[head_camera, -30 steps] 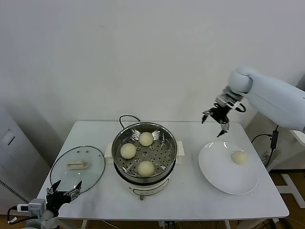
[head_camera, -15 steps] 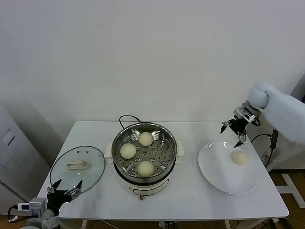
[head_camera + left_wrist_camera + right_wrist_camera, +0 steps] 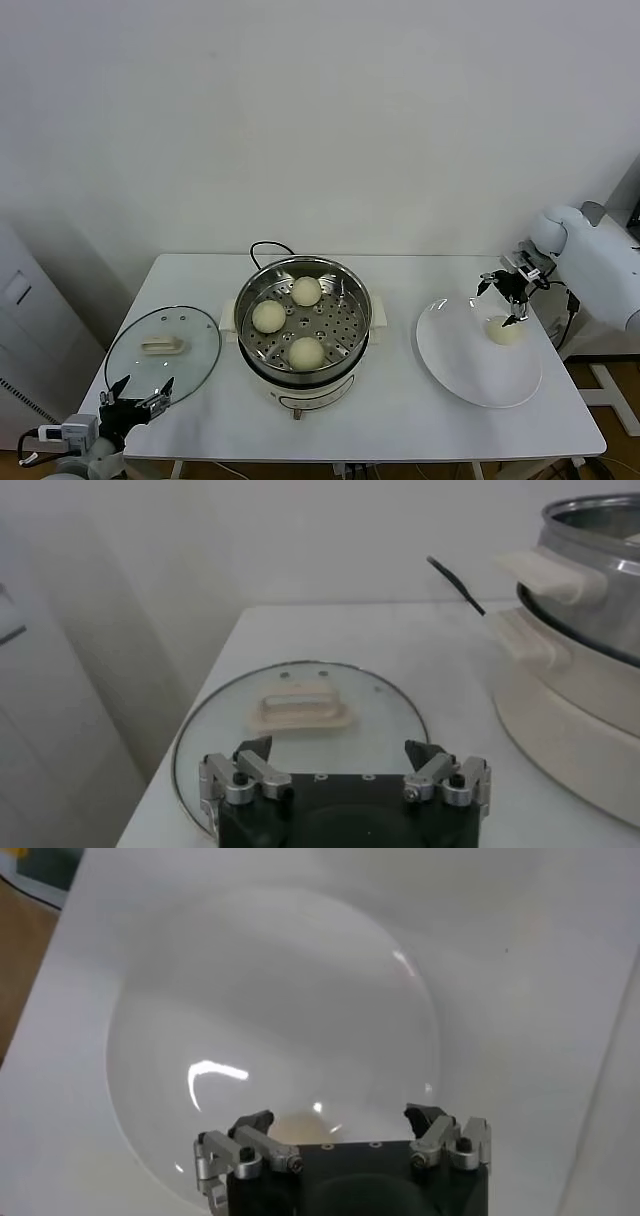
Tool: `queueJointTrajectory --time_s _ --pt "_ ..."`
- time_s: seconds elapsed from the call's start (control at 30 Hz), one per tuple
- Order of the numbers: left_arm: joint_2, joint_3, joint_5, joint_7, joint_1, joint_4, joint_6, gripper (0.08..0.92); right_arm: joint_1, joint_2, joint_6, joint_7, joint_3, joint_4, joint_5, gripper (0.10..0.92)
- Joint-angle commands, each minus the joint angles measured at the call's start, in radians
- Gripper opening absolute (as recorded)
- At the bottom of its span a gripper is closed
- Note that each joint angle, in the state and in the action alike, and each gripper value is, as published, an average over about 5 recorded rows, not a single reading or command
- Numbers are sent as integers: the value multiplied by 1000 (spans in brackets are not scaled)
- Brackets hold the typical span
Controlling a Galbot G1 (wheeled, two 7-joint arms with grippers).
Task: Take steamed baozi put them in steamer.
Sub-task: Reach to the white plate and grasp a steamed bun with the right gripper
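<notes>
The right gripper [image 3: 503, 297] hangs over the far right side of the white plate [image 3: 455, 360], and its fingers are spread wide apart, holding nothing. One steamed bun [image 3: 503, 331] sits on that plate, just under the gripper and a bit nearer the robot. In the head view the lowest fingertip is right at the top of the bun — whether it touches cannot be told. From the right wrist camera, the same gripper [image 3: 340, 1128] shows its two fingers far apart with the plate [image 3: 270, 998] below, and a pale bit of the bun [image 3: 300, 1125] peeks out between them, close to the gripper body.

Three more buns lie inside the steamer [image 3: 345, 345] on its tray with holes — one at the back [image 3: 306, 290], one on the left [image 3: 268, 316] and one at the front [image 3: 306, 352]. The steamer stands in the middle of the table [image 3: 400, 420], well apart from the plate.

The left gripper [image 3: 134, 400] waits low at the near left corner of the table, its fingers open and empty. It sits just beside the glass lid [image 3: 160, 350], which lies flat to the left of the steamer.
</notes>
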Motion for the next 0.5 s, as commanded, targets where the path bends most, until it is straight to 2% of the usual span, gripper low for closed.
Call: queueJointTrajectory --time_s 0.03,0.5 --pt "-1 2 1 0 -1 0 1 823 -66 26 26 30 127 -112 -130 823" --pt "5 9 4 0 -1 -1 1 823 -111 28 20 74 181 -124 -189 823"
